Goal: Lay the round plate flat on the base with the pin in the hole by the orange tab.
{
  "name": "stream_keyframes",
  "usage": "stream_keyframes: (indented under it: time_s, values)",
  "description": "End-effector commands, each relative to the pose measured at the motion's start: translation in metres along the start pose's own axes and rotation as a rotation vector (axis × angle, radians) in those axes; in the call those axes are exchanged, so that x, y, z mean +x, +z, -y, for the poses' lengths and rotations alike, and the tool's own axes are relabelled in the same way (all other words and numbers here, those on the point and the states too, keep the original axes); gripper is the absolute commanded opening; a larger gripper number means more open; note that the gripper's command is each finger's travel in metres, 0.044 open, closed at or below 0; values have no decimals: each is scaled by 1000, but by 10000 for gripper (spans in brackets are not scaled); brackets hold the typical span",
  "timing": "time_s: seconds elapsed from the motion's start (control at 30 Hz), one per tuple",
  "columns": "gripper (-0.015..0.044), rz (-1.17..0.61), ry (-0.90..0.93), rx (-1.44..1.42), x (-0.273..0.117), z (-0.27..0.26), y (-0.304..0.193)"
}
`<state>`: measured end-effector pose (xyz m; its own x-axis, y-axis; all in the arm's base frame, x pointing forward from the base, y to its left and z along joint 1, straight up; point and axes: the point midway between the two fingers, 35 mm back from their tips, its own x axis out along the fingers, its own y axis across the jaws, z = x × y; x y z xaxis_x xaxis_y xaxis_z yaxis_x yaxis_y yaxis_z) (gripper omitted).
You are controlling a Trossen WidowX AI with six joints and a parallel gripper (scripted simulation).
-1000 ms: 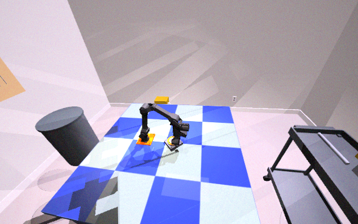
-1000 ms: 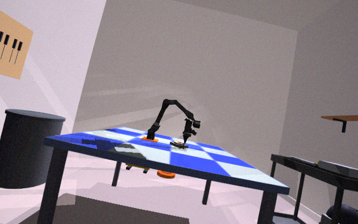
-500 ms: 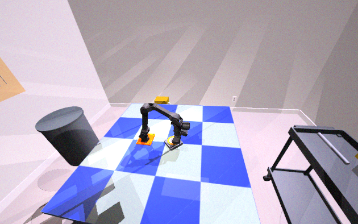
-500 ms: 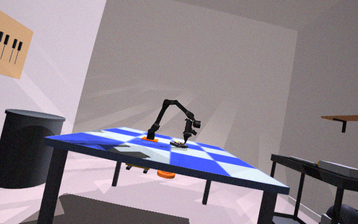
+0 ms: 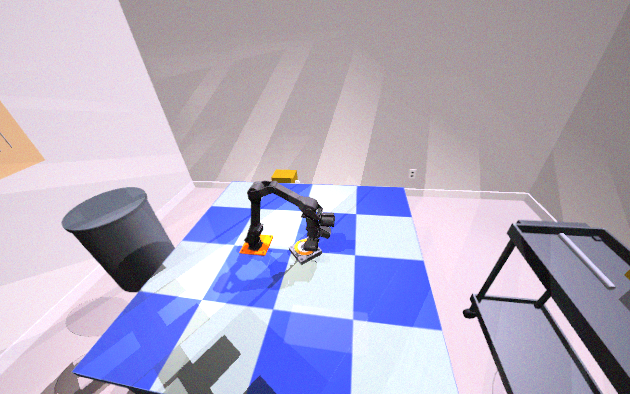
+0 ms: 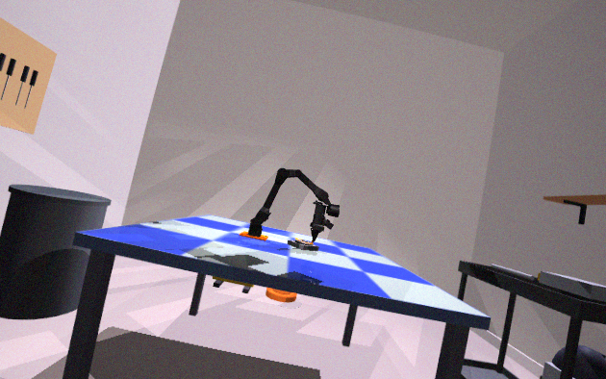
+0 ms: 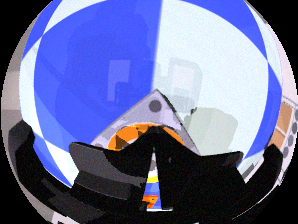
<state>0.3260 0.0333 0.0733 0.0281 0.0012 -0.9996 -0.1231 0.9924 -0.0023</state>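
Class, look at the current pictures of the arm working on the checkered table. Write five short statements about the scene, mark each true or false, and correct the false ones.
1. The pincer is shut, with nothing between its fingers. True.
2. The pincer points down over the round plate on its base. True.
3. The table has a red and white checker pattern. False: it is blue and pale white.
4. A dark bin stands on the floor beside the table. True.
5. The plate's rim is green. False: it is orange.
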Motion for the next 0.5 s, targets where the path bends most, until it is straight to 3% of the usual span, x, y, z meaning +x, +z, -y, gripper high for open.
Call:
stream_keyframes:
  time_s: [0.0,0.47]
  values:
    - [0,-2,9,-1,1,-7,1]
    - [0,-2,10,-1,1,-18,-1]
